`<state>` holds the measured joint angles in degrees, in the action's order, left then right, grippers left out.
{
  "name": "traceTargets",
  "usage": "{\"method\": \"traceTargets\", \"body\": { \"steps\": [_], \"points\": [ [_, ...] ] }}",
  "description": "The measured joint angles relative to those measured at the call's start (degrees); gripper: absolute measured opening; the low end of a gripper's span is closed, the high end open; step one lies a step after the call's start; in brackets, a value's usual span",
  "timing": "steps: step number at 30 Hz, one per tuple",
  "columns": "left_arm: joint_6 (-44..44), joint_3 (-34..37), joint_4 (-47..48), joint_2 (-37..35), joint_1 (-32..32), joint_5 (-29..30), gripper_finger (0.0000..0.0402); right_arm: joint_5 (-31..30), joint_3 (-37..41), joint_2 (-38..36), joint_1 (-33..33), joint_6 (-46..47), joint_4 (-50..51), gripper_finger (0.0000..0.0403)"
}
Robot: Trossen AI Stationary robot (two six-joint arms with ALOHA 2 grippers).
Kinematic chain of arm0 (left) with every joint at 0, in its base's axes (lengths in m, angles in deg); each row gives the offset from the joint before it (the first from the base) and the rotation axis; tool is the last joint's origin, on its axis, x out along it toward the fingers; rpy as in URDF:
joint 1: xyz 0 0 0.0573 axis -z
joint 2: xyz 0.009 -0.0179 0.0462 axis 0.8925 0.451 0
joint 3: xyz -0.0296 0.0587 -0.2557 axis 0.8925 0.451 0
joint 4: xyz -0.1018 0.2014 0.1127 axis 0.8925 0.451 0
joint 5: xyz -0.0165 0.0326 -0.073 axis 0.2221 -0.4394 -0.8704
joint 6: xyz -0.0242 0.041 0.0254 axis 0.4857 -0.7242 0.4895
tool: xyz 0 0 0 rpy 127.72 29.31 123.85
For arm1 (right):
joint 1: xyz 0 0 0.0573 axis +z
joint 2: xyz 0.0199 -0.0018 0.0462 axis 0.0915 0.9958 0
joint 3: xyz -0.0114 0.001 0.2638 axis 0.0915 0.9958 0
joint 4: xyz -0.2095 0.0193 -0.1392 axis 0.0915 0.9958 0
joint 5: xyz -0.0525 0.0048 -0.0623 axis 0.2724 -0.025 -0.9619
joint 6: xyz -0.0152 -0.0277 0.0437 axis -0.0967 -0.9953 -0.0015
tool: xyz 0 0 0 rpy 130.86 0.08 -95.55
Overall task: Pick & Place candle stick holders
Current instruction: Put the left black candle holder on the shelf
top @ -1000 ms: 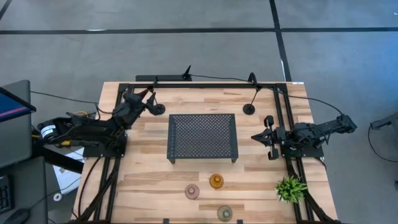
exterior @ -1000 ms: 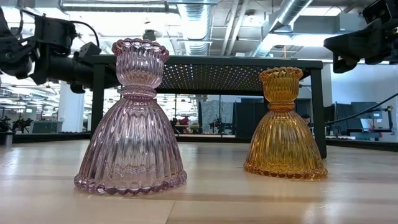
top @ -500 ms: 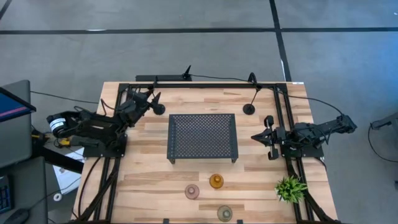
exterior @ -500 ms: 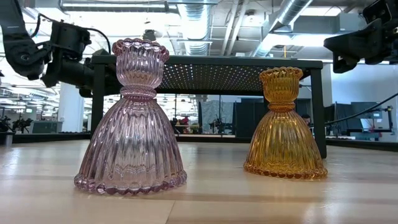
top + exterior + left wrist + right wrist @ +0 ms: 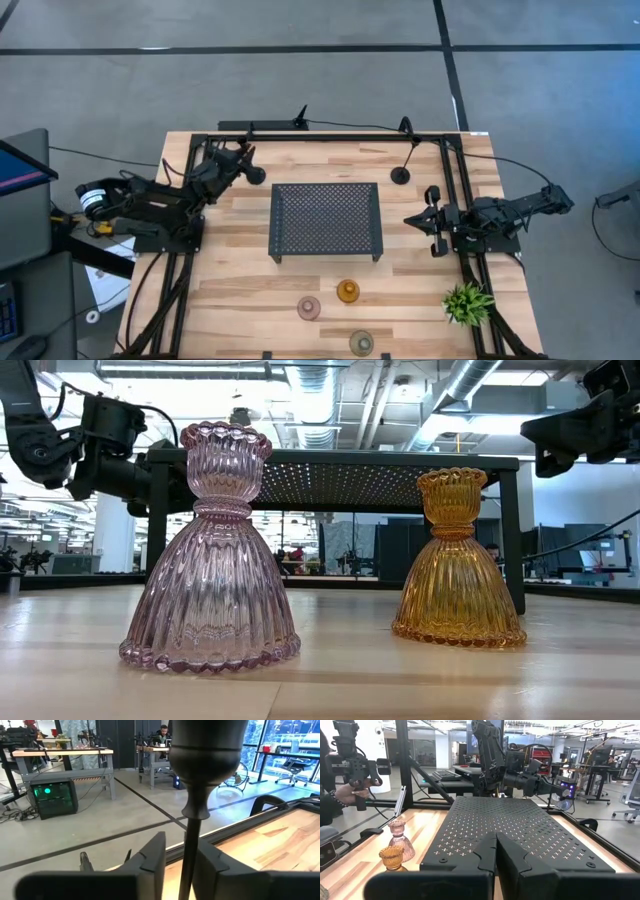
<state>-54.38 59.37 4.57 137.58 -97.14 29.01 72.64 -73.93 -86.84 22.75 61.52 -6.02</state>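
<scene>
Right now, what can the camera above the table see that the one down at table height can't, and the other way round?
Only the high view shows the green glass holder, the small plant, the black stemmed holder standing free at the far edge, and the left end effector closing around the other black holder's stem.

Only the low view shows the ribbed, bell-like shape of the glass holders and the room behind.

Both show the pink holder, the amber holder and the perforated tray.

Wooden table (image 5: pixel 240 270) carries tray (image 5: pixel 325 221), glass holders (image 5: pixel 347 291), plant (image 5: pixel 467 301).
</scene>
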Motion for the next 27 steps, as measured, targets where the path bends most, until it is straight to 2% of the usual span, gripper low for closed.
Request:
{"method": "traceTargets", "body": {
  "steps": [8, 18, 24, 27],
  "points": [
    [-0.21, 0.0, 0.16, 0.0, 0.02, 0.02, 0.001, 0.0, 0.0, 0.0, 0.0, 0.0, 0.0, 0.0],
    [-3.87, 0.0, 0.49, -0.39, 2.08, -0.31, 0.0009, 0.01, 0.0, -0.01, 0.0, 0.02, 0.0, 0.0],
    [-5.5, -1.12, 1.38, -5.33, 2.11, -0.11, 0.0008, 0.0, 0.0, -0.02, 0.0, 0.02, 0.0, 0.0],
    [-5.59, -3.95, 6.81, -9.04, 2.11, 0.0, 0.0008, 0.0, 0.0, -0.02, 0.0, 0.02, 0.0, 0.0]
  ]
}}
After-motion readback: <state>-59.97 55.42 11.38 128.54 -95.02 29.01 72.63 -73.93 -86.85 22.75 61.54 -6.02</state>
